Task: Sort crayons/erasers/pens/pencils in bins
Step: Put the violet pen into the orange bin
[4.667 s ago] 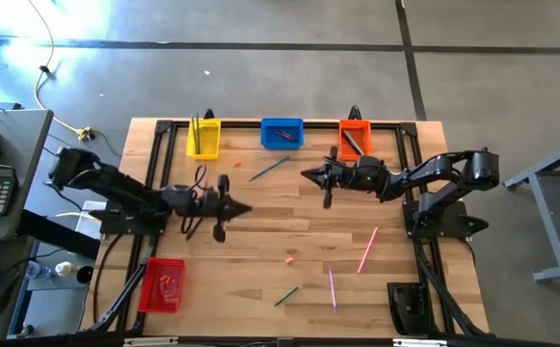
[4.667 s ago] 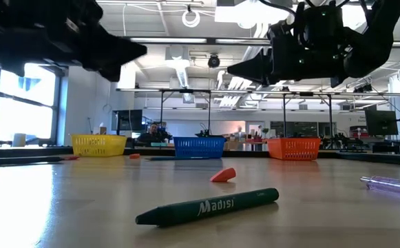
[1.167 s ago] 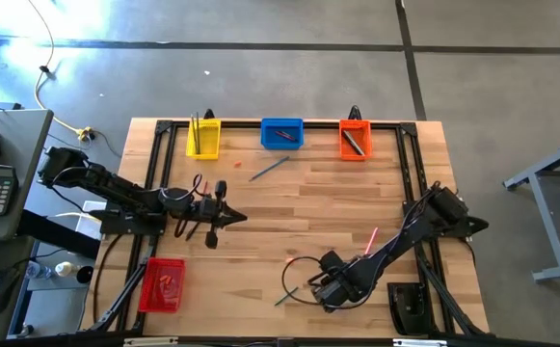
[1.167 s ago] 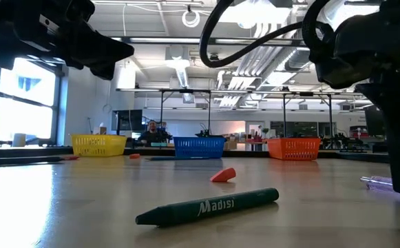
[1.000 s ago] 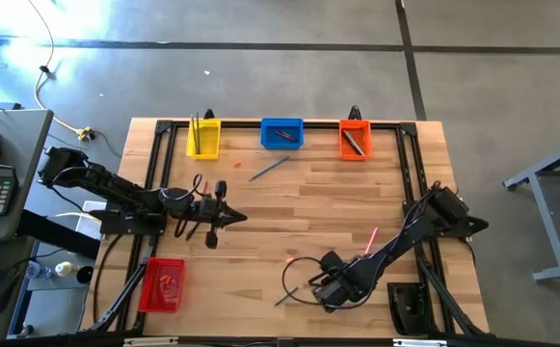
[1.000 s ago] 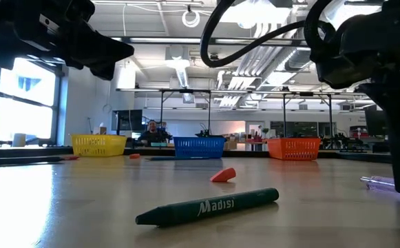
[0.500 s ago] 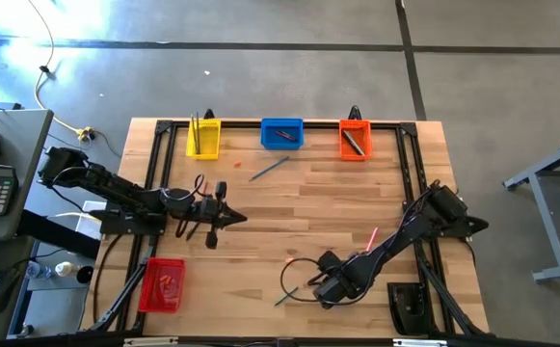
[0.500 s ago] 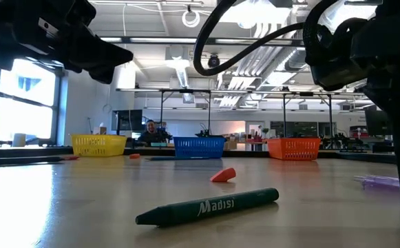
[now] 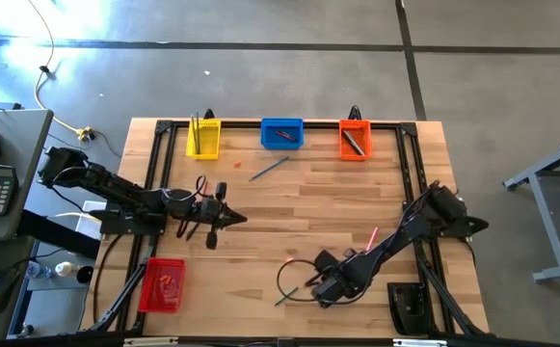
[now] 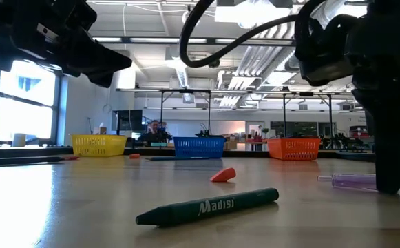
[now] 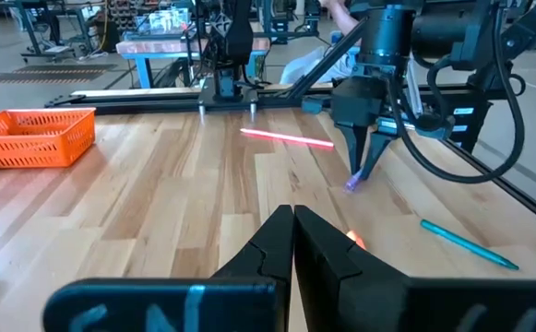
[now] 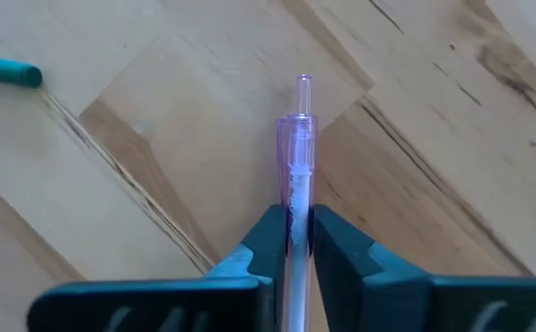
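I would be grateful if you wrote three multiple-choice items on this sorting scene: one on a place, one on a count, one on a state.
1. Where does the red bin sit?
A. In the far row with the other bins
B. Alone near the table's front left corner
C. Beside the right arm's base

2. How many bins stand in the far row?
A. Two
B. Three
C. Four

3. What is the right end effector doing?
A. Closing its fingers on the purple pen
B. Hovering open over the orange bin
C. Holding the green crayon

Answers:
1. B: the high view shows it by itself, near the left end effector's arm.
2. B: the yellow bin, blue bin and orange bin line the far edge.
3. A: the right wrist view shows the pen between its fingers; the green crayon lies untouched.
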`<state>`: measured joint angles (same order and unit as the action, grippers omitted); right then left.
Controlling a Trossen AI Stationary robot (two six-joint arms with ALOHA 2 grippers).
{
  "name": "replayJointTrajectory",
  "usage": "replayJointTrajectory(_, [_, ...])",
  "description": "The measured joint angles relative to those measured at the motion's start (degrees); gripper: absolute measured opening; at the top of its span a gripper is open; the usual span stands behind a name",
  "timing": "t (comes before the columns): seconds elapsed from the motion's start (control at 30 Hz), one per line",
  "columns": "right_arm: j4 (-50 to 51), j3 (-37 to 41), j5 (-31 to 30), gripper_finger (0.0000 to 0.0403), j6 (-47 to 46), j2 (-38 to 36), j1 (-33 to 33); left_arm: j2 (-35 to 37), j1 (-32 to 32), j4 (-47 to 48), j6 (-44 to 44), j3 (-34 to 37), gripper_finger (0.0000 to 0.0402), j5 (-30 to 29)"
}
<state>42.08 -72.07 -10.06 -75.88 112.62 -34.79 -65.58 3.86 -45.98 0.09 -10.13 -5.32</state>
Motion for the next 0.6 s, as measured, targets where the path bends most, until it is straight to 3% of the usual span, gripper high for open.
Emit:
replayJointTrajectory(0.4, [2.7,-5.5,-4.8,0.0028,7.6,-4.0,0.8,0.0,0.0,-0.1,0.0,0.0,0.0003,0.0])
replayJointTrajectory(0.6, [4.5,-5.6,-9.5,0.0028,17.6,-6.2,3.5,0.0,0.0,-0.1,0.0,0.0,0.0003,0.0])
